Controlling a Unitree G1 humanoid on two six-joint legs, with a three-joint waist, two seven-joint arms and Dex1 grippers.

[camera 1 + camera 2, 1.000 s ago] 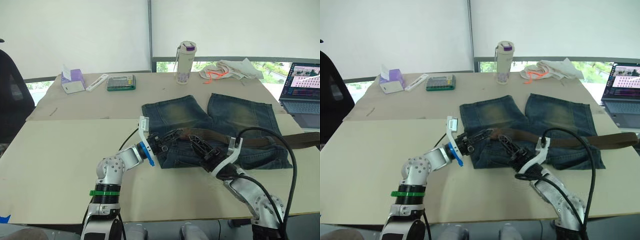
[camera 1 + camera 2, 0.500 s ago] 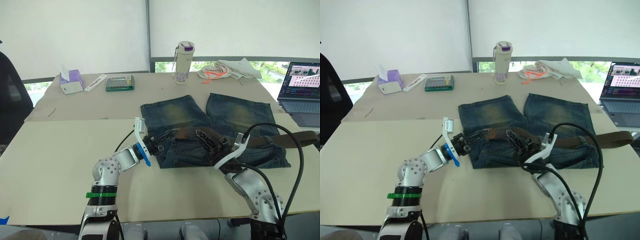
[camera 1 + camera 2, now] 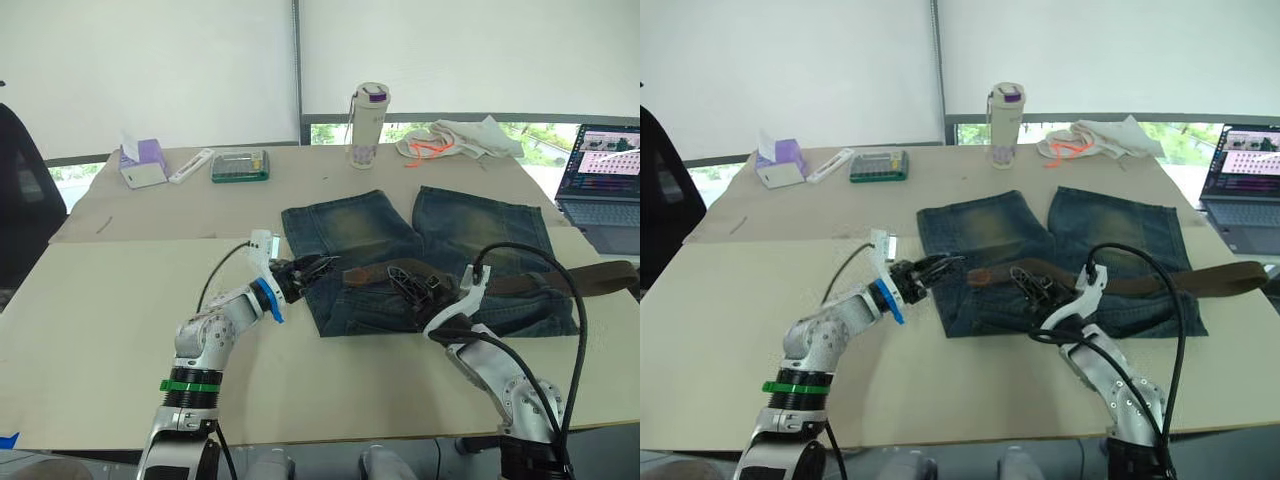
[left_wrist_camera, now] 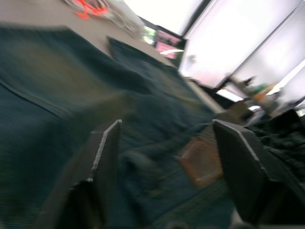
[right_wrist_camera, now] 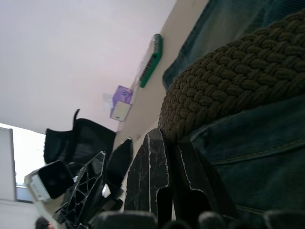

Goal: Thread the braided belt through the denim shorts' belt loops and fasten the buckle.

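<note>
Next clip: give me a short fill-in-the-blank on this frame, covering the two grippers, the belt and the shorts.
1. The left gripper, at the waistband of the denim shorts, has its fingers ____.
2. The right gripper is shut on the braided ____.
3. The belt's long free end trails off toward the ____ at the table's right edge.
4. The shorts' legs point ____ the robot.

Missing words: open; belt; laptop; away from

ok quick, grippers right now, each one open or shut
Left gripper: open, holding nothing, over the denim shorts.
Right gripper: shut, against the braided belt.
</note>
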